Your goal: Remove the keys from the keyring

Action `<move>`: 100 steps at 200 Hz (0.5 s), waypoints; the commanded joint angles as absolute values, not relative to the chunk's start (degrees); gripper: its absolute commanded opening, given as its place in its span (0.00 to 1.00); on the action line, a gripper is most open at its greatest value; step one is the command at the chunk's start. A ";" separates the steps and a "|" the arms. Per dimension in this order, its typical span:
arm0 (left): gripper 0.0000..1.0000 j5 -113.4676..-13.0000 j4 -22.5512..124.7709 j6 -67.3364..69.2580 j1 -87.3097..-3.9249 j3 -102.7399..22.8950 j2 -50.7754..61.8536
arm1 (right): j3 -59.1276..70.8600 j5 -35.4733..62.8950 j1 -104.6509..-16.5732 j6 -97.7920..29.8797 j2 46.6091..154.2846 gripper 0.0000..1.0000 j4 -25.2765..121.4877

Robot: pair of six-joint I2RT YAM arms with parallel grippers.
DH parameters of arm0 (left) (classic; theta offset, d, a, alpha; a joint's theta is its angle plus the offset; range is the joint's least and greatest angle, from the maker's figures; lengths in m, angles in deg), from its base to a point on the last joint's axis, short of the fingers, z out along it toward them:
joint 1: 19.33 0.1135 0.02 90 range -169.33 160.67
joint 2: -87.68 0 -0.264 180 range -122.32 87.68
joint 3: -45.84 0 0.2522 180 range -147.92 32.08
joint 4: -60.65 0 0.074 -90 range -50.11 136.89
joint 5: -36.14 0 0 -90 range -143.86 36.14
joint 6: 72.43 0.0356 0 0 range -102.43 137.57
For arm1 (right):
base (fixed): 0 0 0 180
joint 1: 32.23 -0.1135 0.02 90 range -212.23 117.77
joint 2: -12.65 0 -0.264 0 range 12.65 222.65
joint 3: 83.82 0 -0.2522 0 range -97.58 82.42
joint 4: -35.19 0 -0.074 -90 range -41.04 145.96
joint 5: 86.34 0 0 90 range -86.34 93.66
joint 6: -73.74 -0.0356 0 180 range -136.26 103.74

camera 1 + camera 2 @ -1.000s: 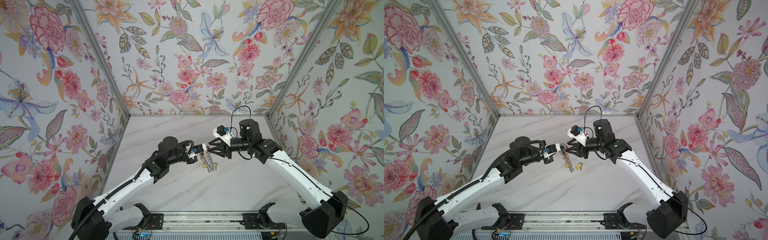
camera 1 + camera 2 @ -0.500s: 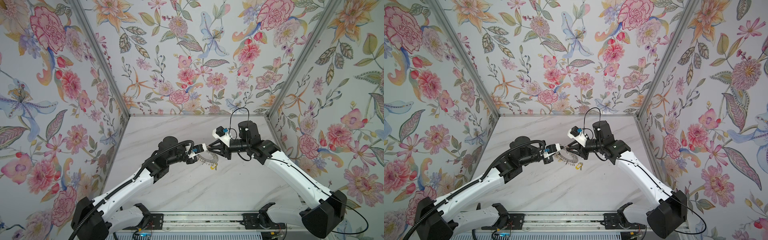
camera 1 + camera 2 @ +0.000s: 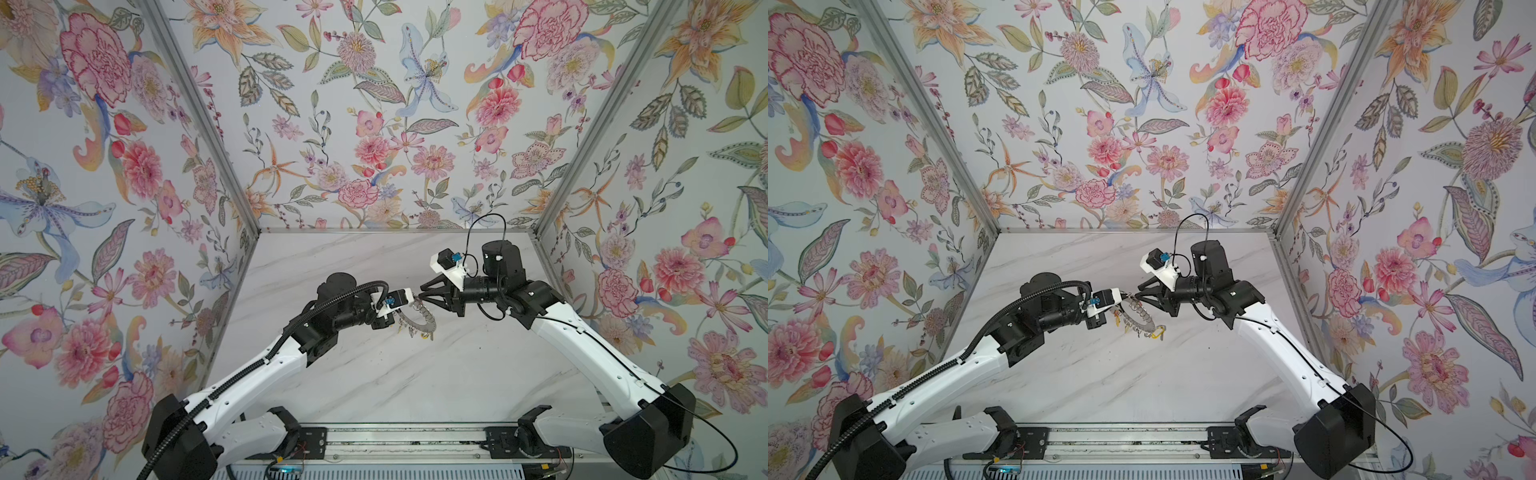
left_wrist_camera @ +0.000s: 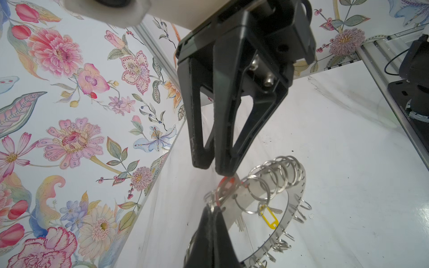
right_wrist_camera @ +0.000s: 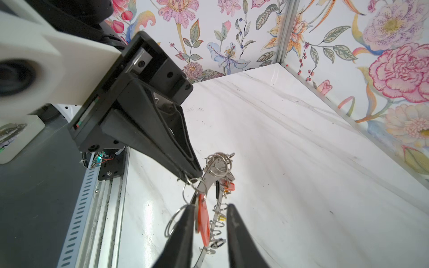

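Still hanging, swivelled from edge-on to face-on, mid-frame: keyring (image 3: 420, 325), edge pinched in fully closed left claw (image 5: 193, 174); right claw (image 5: 210, 206) part-open, straddling red-tagged key (image 5: 203, 222).

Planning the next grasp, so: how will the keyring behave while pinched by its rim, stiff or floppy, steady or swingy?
Probably stiff: the keyring holds a flat band shape with the left gripper pinching only its rim. The wire loops and the yellow tag hang loose, so they would likely swing. The thin smooth metal might pivot in that pinch.
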State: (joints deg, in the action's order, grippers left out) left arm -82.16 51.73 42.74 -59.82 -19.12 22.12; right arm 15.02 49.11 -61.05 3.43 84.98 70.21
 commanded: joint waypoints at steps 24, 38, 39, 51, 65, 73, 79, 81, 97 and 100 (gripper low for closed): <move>0.00 -82.42 54.59 43.24 -59.10 -21.75 23.68 | 17.52 46.79 -59.46 4.14 81.37 0.35 70.33; 0.00 -82.79 55.18 43.06 -59.13 -21.79 23.56 | 18.31 45.92 -59.90 5.38 81.70 0.35 71.51; 0.00 -82.78 55.21 43.06 -59.14 -21.80 23.50 | 18.37 45.88 -59.95 5.42 81.72 0.35 71.53; 0.00 -83.19 55.54 42.81 -59.13 -21.84 23.39 | 19.19 45.31 -60.85 5.77 81.80 0.35 71.23; 0.00 -83.49 55.75 42.70 -59.14 -21.93 23.32 | 19.66 44.38 -61.79 5.90 82.18 0.35 70.92; 0.00 -83.63 55.71 42.62 -59.13 -21.93 23.24 | 19.66 44.35 -62.09 6.13 82.42 0.35 70.90; 0.00 -83.73 55.77 42.54 -59.10 -21.97 23.20 | 19.67 44.52 -62.42 6.15 82.64 0.35 70.68; 0.00 -83.76 55.79 42.53 -59.07 -21.97 23.15 | 19.67 44.66 -62.50 6.13 82.75 0.35 70.67; 0.00 -84.17 55.78 42.34 -59.09 -22.05 22.97 | 19.64 45.64 -63.07 5.92 83.13 0.36 69.68; 0.00 -84.23 55.79 42.35 -59.14 -22.14 22.95 | 19.66 45.78 -63.14 5.80 83.21 0.36 69.36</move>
State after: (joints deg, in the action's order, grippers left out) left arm -82.24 52.04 42.69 -59.82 -19.25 22.14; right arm 19.11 45.24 -62.36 5.04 82.40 70.56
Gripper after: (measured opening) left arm 0.049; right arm 0.350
